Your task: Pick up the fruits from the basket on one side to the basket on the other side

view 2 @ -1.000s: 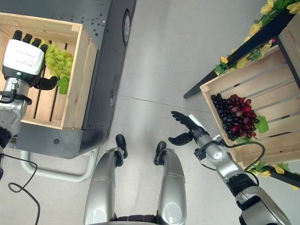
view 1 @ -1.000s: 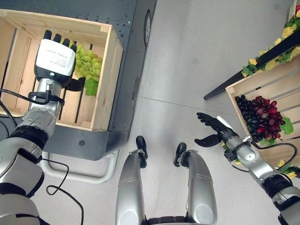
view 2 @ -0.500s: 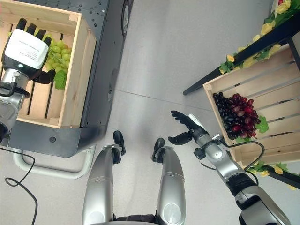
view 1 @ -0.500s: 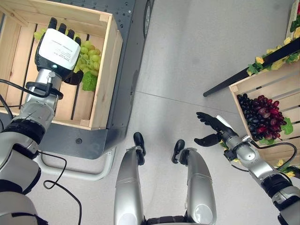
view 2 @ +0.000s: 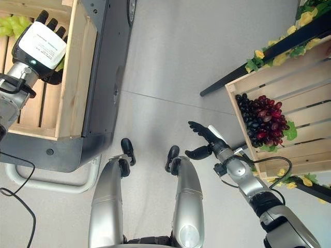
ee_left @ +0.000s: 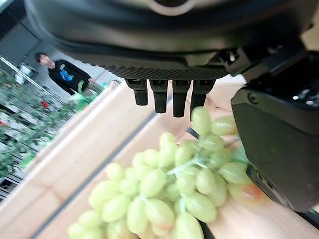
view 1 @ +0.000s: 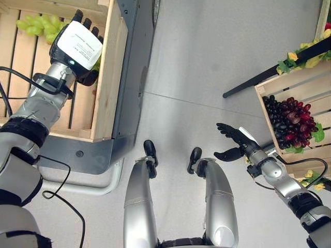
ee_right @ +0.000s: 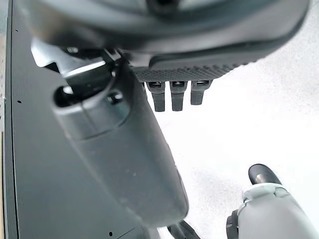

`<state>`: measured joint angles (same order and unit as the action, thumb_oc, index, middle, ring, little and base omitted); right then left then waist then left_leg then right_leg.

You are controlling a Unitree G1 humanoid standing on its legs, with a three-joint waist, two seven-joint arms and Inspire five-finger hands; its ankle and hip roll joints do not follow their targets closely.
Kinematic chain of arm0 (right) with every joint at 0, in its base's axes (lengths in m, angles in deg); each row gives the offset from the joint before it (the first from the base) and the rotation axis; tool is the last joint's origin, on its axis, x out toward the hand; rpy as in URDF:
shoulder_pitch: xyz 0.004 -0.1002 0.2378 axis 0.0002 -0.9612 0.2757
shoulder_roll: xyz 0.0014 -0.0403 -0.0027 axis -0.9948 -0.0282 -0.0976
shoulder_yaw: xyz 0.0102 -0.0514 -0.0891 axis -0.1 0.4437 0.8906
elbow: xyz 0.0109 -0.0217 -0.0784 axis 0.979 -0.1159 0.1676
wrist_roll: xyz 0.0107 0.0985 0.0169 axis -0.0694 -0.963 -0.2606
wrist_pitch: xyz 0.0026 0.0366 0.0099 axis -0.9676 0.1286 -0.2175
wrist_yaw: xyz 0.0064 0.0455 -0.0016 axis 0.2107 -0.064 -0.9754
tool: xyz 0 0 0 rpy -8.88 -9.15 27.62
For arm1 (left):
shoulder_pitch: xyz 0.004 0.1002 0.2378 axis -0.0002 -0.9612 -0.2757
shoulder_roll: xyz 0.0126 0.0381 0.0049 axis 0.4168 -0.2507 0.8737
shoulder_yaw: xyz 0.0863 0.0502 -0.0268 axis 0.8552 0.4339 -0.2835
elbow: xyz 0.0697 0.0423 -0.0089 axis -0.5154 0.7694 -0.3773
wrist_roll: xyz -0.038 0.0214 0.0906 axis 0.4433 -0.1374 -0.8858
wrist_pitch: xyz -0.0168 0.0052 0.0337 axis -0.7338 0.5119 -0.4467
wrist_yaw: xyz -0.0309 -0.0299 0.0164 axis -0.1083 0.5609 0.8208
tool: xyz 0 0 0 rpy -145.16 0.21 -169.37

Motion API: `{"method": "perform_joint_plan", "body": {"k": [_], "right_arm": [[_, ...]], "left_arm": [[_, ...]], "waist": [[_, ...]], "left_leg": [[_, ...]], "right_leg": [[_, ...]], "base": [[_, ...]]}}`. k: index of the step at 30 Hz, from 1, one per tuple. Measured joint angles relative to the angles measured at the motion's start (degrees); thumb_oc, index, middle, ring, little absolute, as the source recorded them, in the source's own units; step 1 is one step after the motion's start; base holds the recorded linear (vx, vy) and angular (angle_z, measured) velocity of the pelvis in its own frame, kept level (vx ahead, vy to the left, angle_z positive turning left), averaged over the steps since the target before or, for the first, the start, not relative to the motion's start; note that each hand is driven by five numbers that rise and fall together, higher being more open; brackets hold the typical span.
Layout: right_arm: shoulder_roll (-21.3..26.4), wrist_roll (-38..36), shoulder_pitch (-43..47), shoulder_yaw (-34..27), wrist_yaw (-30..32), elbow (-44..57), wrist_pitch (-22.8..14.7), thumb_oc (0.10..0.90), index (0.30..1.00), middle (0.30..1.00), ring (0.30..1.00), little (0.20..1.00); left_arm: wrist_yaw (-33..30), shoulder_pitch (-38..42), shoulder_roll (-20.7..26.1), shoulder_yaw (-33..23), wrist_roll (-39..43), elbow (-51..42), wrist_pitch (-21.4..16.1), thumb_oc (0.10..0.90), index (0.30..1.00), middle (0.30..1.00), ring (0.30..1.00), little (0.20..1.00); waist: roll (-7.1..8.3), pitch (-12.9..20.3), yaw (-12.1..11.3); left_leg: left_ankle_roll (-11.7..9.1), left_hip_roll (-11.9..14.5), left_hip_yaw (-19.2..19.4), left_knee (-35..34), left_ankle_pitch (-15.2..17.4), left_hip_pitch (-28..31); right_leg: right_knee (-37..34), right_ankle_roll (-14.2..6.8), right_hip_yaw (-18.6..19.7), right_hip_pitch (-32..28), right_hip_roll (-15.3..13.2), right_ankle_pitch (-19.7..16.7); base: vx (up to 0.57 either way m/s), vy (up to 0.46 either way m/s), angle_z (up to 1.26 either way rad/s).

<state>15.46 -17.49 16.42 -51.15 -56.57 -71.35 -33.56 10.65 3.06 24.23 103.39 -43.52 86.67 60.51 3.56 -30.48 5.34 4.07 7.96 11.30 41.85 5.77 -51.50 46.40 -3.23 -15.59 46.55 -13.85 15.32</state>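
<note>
Left crate (view 1: 108, 77): I take this wooden crate as my landmark; it sits on a dark grey stand (view 1: 132, 62) at the robot's left.
Green grapes (ee_left: 169, 191): I see the bunch lying on the slats inside the left crate, near its far end, with part of it stretching away from the right-hand wall (view 1: 31, 26).
Left hand (view 1: 77, 46): I see it inside the left crate, just beside the right-hand wall, back of the hand up, over the green grapes. In the left wrist view the fingers (ee_left: 164, 97) hang straight above the bunch and the thumb stands beside it, so I read the hand as released, clasping nothing.
Right hand (view 1: 232, 142): I see it well apart from the left crate, over the grey floor (view 1: 207, 62) on the robot's right, fingers spread and thumb out, relaxed and empty.
Right crate (view 1: 289, 88): a second wooden crate, across the floor from the left crate, just past the right hand.
Dark grapes (view 1: 287, 121): a purple and black bunch with a green leaf, lying in the right crate.
Yellow flowers (view 1: 300, 54): along a dark shelf edge beyond the right crate.
Person (ee_left: 62, 74): in the left wrist view, someone in dark clothes stands far beyond the left crate.
</note>
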Motion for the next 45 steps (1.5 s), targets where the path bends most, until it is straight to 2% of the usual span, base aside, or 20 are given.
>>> {"method": "perform_joint_plan", "body": {"k": [3,9,10,11,13,15,19,24,30,33,37,40,42,45], "right_arm": [[0.0,0.0,0.0,-0.1,0.0,0.5,-0.5,0.8,0.9,0.9,0.9,0.9],[0.2,-0.1,0.3,-0.1,0.0,2.8,-0.7,0.8,0.9,0.9,0.9,0.9],[0.3,-0.3,0.5,-0.2,0.1,2.8,-0.8,0.8,0.9,0.9,0.9,0.9],[0.3,-0.9,0.6,-0.2,0.1,2.9,-0.8,0.8,0.9,0.9,0.9,0.9],[0.3,-2.3,0.6,-0.4,0.3,3.1,-1.4,0.8,0.9,0.9,0.9,0.9],[0.3,-2.3,0.7,-0.5,0.4,3.5,-1.5,0.8,0.9,0.9,0.9,0.9],[0.3,-2.5,1.3,-0.6,0.5,3.9,-1.7,0.8,0.9,0.9,0.9,0.9],[0.3,-4.2,2.6,-0.7,0.9,4.0,-1.9,0.8,0.9,0.9,0.9,0.9],[0.3,-4.2,2.1,-1.7,1.3,4.0,-1.9,0.8,0.9,0.9,0.9,0.9],[0.3,-4.2,0.9,-2.0,1.3,4.1,-2.0,0.8,0.9,0.9,0.9,0.9],[0.2,-4.2,0.0,-2.0,1.3,4.1,-2.0,0.8,0.9,0.9,0.9,0.9],[-0.4,-4.1,-0.2,-2.0,1.3,4.1,-2.0,0.8,0.9,0.9,0.9,0.9],[-0.6,-4.1,-0.9,-2.0,1.3,4.2,-2.0,0.8,0.9,0.9,0.9,0.9],[-2.0,-4.0,-2.1,-2.3,1.3,4.3,-2.0,0.8,0.9,0.9,0.9,0.9]], "left_arm": [[1.5,0.0,0.0,0.1,0.4,0.7,-1.9,0.8,0.9,0.9,0.9,0.9],[2.6,0.9,0.0,-0.2,3.5,0.5,-1.3,0.8,0.9,0.9,0.9,0.9],[3.2,1.1,0.0,-0.2,3.6,0.4,-0.6,0.745,0.818,0.818,0.818,0.818],[3.6,1.2,0.0,-0.2,3.6,0.3,-0.1,0.712,0.768,0.768,0.768,0.768],[5.0,1.7,0.0,-0.2,3.6,-0.2,2.6,0.463,0.394,0.394,0.394,0.394],[7.8,1.9,0.0,-0.3,3.6,-0.2,6.7,0.4,0.3,0.3,0.3,0.3],[12.3,1.9,-0.7,-0.7,5.8,0.1,11.9,0.4,0.3,0.3,0.3,0.3],[12.3,1.4,-1.1,-1.1,7.7,2.3,12.2,0.4,0.3,0.3,0.3,0.3],[5.3,-1.6,-1.1,-2.9,11.3,6.2,11.8,0.4,0.3,0.3,0.3,0.3],[0.4,-3.1,-1.1,-4.0,15.9,6.7,9.3,0.4,0.3,0.3,0.3,0.3],[-5.7,-5.7,-1.0,-8.9,24.7,6.7,4.3,0.4,0.3,0.3,0.3,0.3],[-7.7,-9.2,-2.0,-14.1,32.8,6.2,-0.8,0.4,0.3,0.3,0.3,0.3],[-8.2,-10.6,-3.2,-15.4,35.1,5.9,-3.7,0.4,0.3,0.3,0.3,0.3],[-8.5,-14.2,-5.1,-20.5,37.4,2.4,-7.9,0.4,0.3,0.3,0.3,0.3]], "waist": [[0.23,0.0,0.0],[0.35,0.0,-0.2],[0.35,0.0,-0.1],[0.35,0.0,-0.1],[0.36,0.0,-0.1],[0.36,0.0,0.2],[0.36,0.0,0.5],[0.36,0.0,0.8],[0.36,0.0,0.7],[0.36,0.0,0.0],[0.38,0.0,-0.5],[0.43,0.0,-0.5],[0.48,0.0,-0.8],[0.68,0.0,-1.3]], "left_leg": [[0.0,0.0,0.1,0.5,0.1,-1.2],[-0.1,0.0,0.2,0.5,0.2,-2.4],[-0.1,0.0,0.2,0.5,0.2,-2.6],[-0.1,0.0,0.1,0.5,0.2,-2.7],[-0.2,0.0,0.2,0.5,0.2,-3.4],[-0.3,0.0,0.2,0.5,0.1,-3.6],[-0.2,0.0,0.2,0.2,-0.1,-3.6],[-0.5,0.1,0.0,0.3,-0.3,-3.6],[-0.6,0.0,-0.1,0.5,-0.3,-2.3],[-0.6,0.0,-0.1,0.4,-0.3,-1.2],[-0.7,-0.1,-0.3,0.8,-0.3,-0.5],[-0.8,0.0,-0.4,0.8,-0.1,0.7],[-0.7,0.0,-0.5,0.7,-0.1,1.8],[-0.7,-0.1,-0.9,0.4,-0.1,3.6]], "right_leg": [[0.6,0.2,0.5,1.5,0.0,0.1],[0.9,0.2,0.7,2.8,0.0,0.1],[0.9,0.2,0.7,3.0,0.0,0.1],[0.9,0.2,0.7,3.2,0.0,0.1],[1.0,0.2,0.6,3.9,0.0,0.1],[1.0,0.3,0.5,4.1,-0.1,0.2],[1.0,0.4,0.1,4.1,-0.1,0.2],[1.4,0.9,-0.4,3.9,-0.1,0.5],[1.9,1.0,-0.3,2.6,-0.2,0.6],[2.0,1.2,-0.3,1.6,-0.2,0.7],[2.7,1.6,-0.4,0.8,-0.4,1.0],[2.7,1.6,-0.5,-0.3,-0.4,1.0],[2.6,1.8,-0.6,-1.5,-0.4,1.2],[2.4,1.6,-0.7,-3.4,-0.3,1.4]], "base": [[0.0,0.011,-0.01],[0.0,0.0,0.0],[0.0,0.0,0.0],[0.0,0.0,0.0],[0.0,0.0,0.0],[0.0,0.0,0.0],[0.0,0.0,0.0],[-0.02,-0.005,0.02],[-0.01,-0.001,0.0],[0.0,0.0,0.0],[0.0,-0.031,0.04],[0.0,-0.048,0.0],[0.01,-0.049,0.02],[0.01,-0.043,0.03]]}}
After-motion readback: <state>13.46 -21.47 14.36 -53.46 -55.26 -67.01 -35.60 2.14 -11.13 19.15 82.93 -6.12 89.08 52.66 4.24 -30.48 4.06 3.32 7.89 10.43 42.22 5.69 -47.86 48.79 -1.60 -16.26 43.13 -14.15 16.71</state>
